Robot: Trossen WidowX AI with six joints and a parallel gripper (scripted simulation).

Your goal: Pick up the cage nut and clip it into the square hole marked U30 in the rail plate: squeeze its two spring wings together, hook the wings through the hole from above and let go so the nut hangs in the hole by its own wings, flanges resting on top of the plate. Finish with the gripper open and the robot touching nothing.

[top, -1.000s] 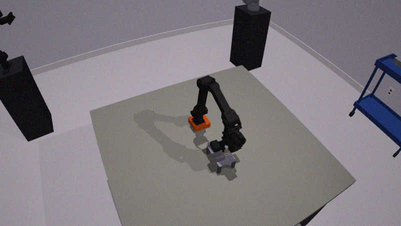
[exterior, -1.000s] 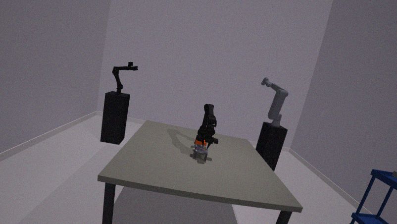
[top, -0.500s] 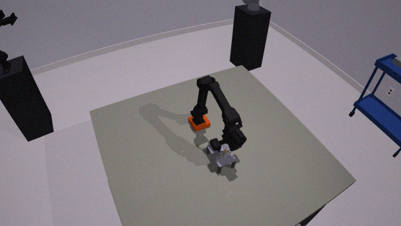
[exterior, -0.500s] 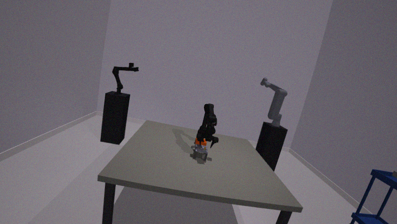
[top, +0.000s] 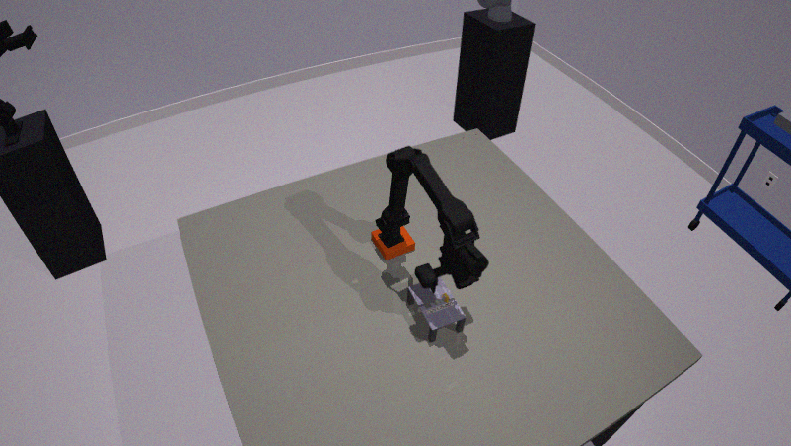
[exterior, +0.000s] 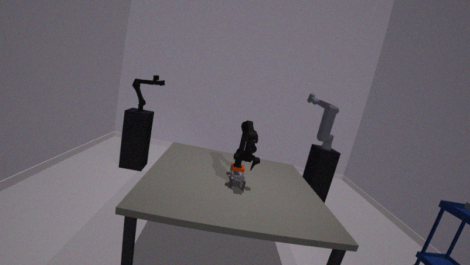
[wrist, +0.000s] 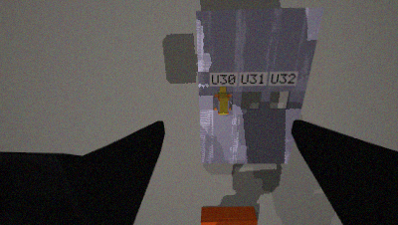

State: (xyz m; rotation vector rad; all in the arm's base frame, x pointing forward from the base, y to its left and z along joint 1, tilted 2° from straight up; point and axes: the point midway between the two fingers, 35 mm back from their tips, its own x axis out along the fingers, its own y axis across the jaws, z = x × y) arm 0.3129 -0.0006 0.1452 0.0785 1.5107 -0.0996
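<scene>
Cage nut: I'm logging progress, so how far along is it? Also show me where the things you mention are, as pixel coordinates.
Looks nearly done: the nut (top: 446,298) (wrist: 223,101) sits at U30's hole, below the label. The gripper (top: 433,287) (exterior: 252,169) (wrist: 227,126) is open, holding nothing, fingers apart from the plate (top: 446,317) (wrist: 274,45). Likely left: only checking the wings, which I can't confirm.

We observe two black pedestals (top: 492,71) (exterior: 136,139) standing beyond the desk (top: 310,354) (exterior: 230,204), one bearing a black arm (exterior: 138,92), the other a grey arm (exterior: 326,123). We note a blue cart (top: 745,221) (exterior: 431,235) well apart from the desk, and a wall outlet (top: 770,179) near it in the top view.
</scene>
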